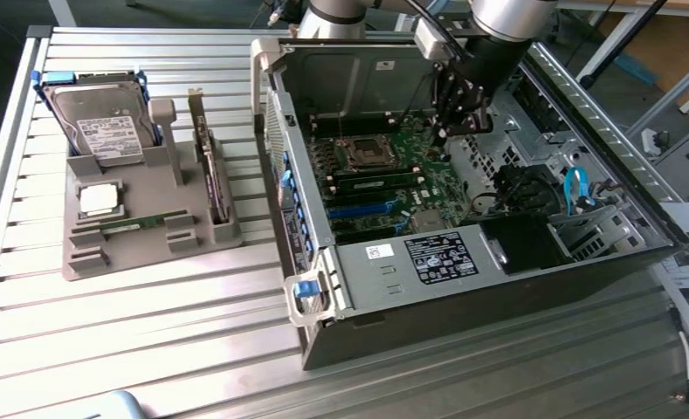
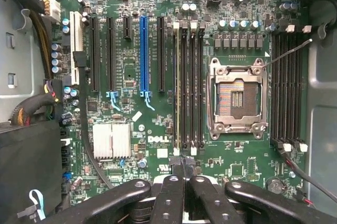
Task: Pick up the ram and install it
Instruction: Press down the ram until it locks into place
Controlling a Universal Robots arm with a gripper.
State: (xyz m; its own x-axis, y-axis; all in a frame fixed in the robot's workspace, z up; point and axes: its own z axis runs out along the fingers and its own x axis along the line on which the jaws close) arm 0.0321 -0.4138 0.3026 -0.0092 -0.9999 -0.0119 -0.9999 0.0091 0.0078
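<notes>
Slatted metal table (image 1: 146,332) carries two holders. Largest: open computer case (image 1: 356,262), centre to right of the exterior view, side panel off, blue latch handle (image 1: 306,292) at its near corner. Inside lies the green motherboard (image 1: 420,188) (image 2: 247,150) with an empty processor socket (image 1: 365,155) (image 2: 237,97), one long blue slot (image 2: 143,55) among the black ones, a silver finned heatsink (image 2: 111,140) and a blue cable (image 1: 575,188) toward the drive bays. Grey tray (image 1: 146,249), on the exterior view's left, holds a hard drive (image 1: 99,122) leaning at its far end, an expansion card (image 1: 214,175) on edge along the case-side rim, a square processor chip (image 1: 97,199) and a spare ram stick (image 1: 128,224) lying flat in a front groove. The ram (image 1: 374,182) (image 2: 178,87) shows as a thin green-yellow edge standing in a memory slot just beside the socket. White "DELL" (image 2: 157,139) is printed on the board. The black label (image 1: 437,260) and white sticker (image 1: 377,251) on the case edge are too small to read. The gripper (image 1: 458,122) (image 2: 184,163) hangs over the board, apart from the ram, fingers drawn together with nothing visible between them.
</notes>
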